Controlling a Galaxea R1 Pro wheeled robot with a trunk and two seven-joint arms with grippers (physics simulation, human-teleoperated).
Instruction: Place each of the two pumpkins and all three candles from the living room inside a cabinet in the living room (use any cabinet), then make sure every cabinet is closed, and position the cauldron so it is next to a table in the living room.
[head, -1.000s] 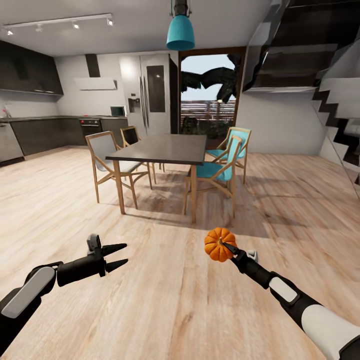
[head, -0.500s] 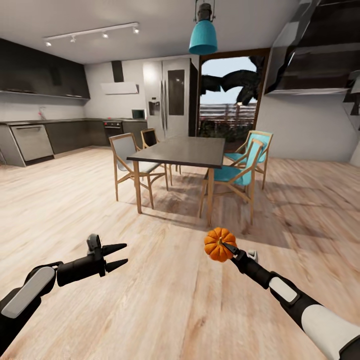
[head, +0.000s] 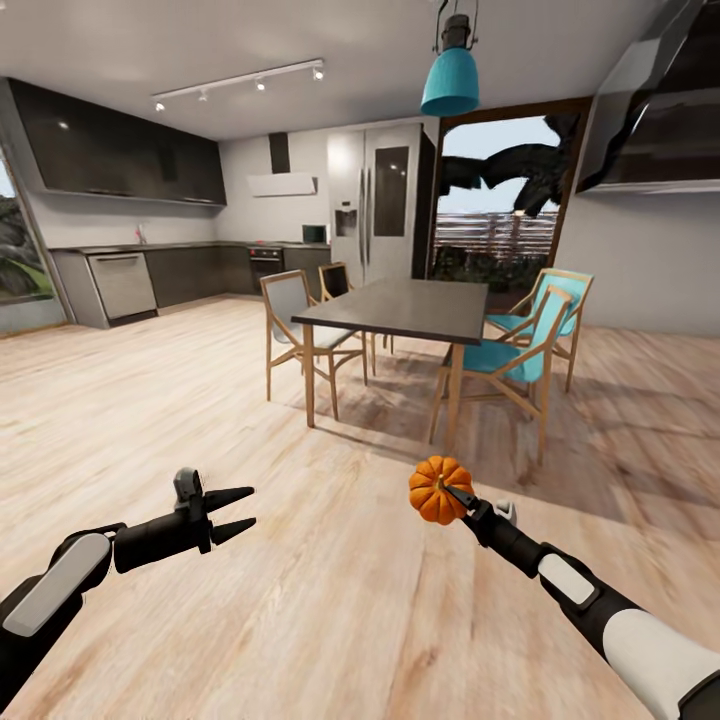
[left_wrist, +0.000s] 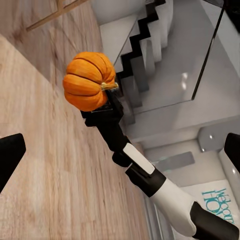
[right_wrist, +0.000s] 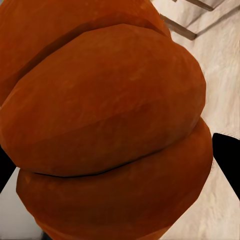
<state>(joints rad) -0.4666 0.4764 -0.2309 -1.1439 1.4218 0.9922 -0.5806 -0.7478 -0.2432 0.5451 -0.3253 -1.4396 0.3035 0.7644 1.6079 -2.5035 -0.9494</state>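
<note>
Open-plan room with pale wood-plank floor, seen from the head camera. Right black two-finger gripper, at lower right above the floor, pinching a small round ribbed bright-orange pumpkin; same pumpkin held aloft at the end of the white-and-black right arm in the left wrist view, and pressed close against the lens in the right wrist view. Left black gripper at lower left, fingers spread apart, holding nothing, well apart from the pumpkin. Beyond both arms: dark rectangular dining table on wooden legs, flanked by pale-seated wooden chairs and teal-seated wooden chairs, under a teal pendant lamp. Dark grey kitchen cabinets along the far left wall; steel refrigerator beside a glazed doorway.
</note>
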